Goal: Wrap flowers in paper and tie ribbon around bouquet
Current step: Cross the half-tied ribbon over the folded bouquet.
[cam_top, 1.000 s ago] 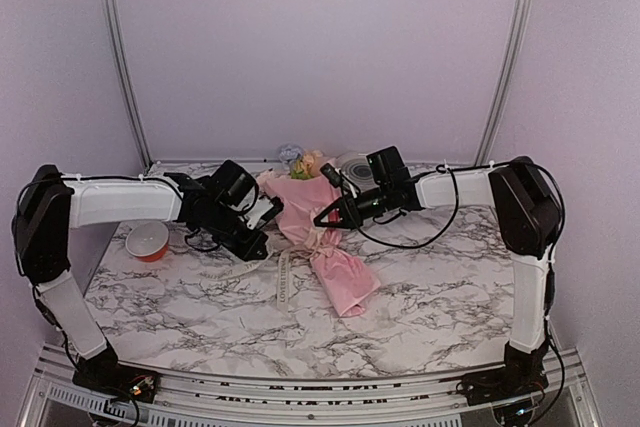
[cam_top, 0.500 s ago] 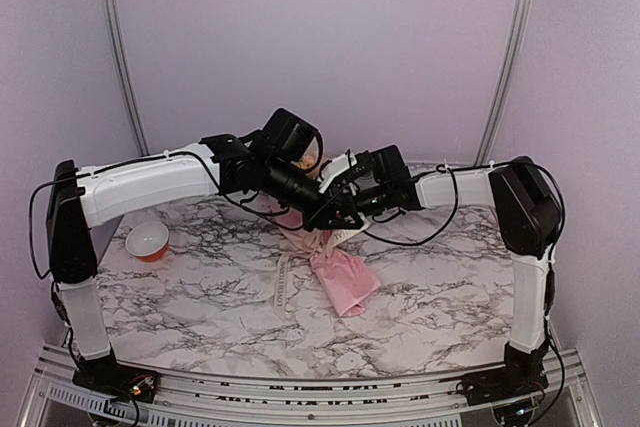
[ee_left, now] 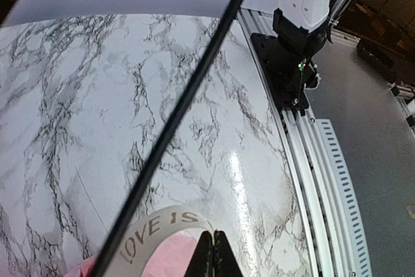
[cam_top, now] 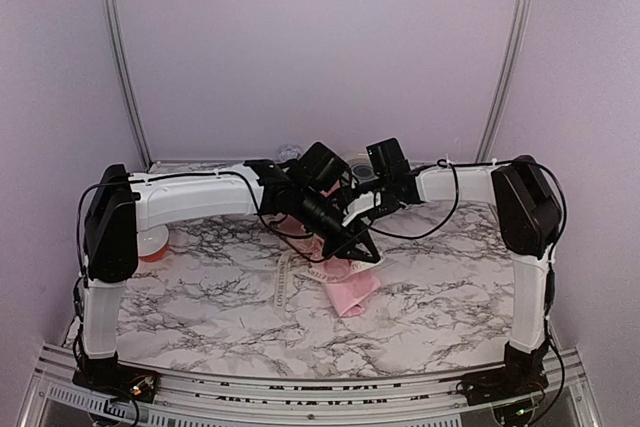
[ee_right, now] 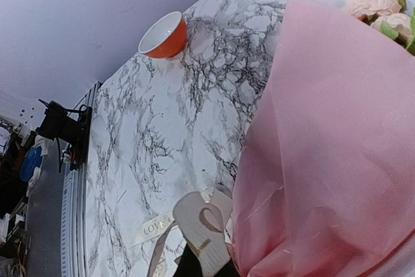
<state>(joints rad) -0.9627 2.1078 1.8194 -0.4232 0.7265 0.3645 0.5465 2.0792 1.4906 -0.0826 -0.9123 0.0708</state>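
While both arms are crossing close above it, the bouquet (cam_top: 352, 289) is lying near the middle of the marble surface (cam_top: 200, 297). Its stem end is pointing toward the near edge, and its wide end is sitting hidden under the arms in the top view. The pink paper (ee_right: 324, 160) is showing full and creased in the right wrist view, with peach flowers (ee_right: 379, 11) peeking out at the wide end.

The left fingers (ee_left: 211, 251) are standing closed tight just over the bouquet, with the ribbon (ee_left: 162, 222) arcing into their tips. The right fingers (ee_right: 198, 261) are likewise pressing together, pinching a loop of the ribbon right beside the paper. A loose length of ribbon is trailing on the surface just left of the bouquet.

Bare marble is stretching from the bouquet's stem end to the metal rail (ee_left: 305, 160) along the near edge, and also off to the bouquet's right. Far to the bouquet's left, an orange bowl (ee_right: 165, 36) is sitting close to the left edge, partly behind the left arm in the top view. A ringed plate (cam_top: 356, 160) is sitting behind the bouquet by the back wall. A black cable (ee_left: 181, 115) is hanging across the left wrist view above the ribbon.
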